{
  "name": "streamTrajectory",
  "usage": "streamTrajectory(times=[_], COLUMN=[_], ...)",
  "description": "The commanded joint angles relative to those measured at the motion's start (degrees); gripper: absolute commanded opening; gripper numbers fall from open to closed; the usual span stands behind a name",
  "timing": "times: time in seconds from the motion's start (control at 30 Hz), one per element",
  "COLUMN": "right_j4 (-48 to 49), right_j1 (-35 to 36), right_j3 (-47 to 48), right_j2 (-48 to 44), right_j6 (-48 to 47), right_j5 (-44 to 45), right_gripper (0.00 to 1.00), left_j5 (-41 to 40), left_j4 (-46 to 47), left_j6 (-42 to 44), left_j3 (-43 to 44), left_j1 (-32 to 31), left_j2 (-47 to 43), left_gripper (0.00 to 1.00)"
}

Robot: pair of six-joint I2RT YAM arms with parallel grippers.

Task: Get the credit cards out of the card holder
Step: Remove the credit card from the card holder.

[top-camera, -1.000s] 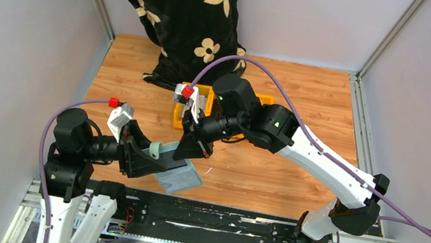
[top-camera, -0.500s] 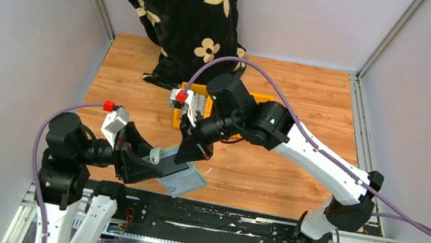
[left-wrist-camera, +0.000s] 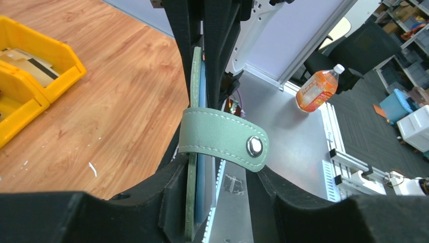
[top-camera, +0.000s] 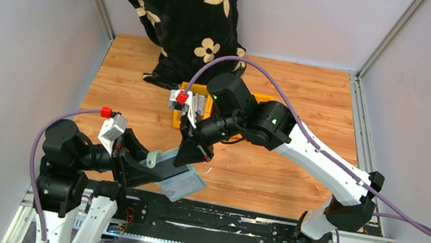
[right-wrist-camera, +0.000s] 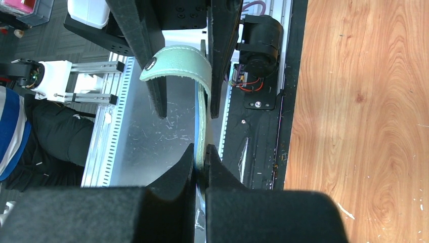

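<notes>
The right gripper [right-wrist-camera: 200, 152] was pinched tight on one thin edge of the card holder [right-wrist-camera: 201, 119]. The holder hung in the air over the near edge of the bench [top-camera: 243, 177], lower left of centre in the top view. The left gripper [left-wrist-camera: 213, 168] had the holder between its fingers, against one and with a gap beside the other, so whether it clamped could not be told. The snap tab [left-wrist-camera: 215, 135] curled loose, its stud [left-wrist-camera: 254, 146] unfastened. No credit cards showed at the holder. The step in hand seemed to be steadying the unsnapped holder. Next, one gripper would need to hold it firm while the other let go, parted the leaves and sought a card edge.
</notes>
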Motion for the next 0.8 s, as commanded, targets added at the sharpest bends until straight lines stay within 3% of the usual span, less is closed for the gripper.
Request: streamTrajectory(times=[0.0, 0.17, 0.53, 0.77], right_j4=[0.75, 1.30, 0.27, 0.66], right_j1=[0.48, 0.49, 2.66, 2.83], right_j3=[1.43, 1.42, 3.32, 5.36], right_j2=[-1.32, -1.84, 1.68, 2.64], right_j6=[0.47, 0.49, -0.69, -0.47], right_j5=[-2.13, -2.66, -2.08, -3.25], right_gripper=[0.00, 0.00, 0.00, 0.00], left_j5=[2.00, 0.85, 2.82, 4.42], left_j4=[-0.32, -0.39, -0.51, -0.50], left_j6=[-1.68, -1.09, -1.35, -2.13], left_j3=[-1.31, -1.68, 1.59, 0.21], left_j1=[-0.13, -0.13, -0.13, -0.12], left_j2=[0.24, 0.53, 5.96, 4.05], left_gripper=[0.43, 0.25, 0.28, 0.21])
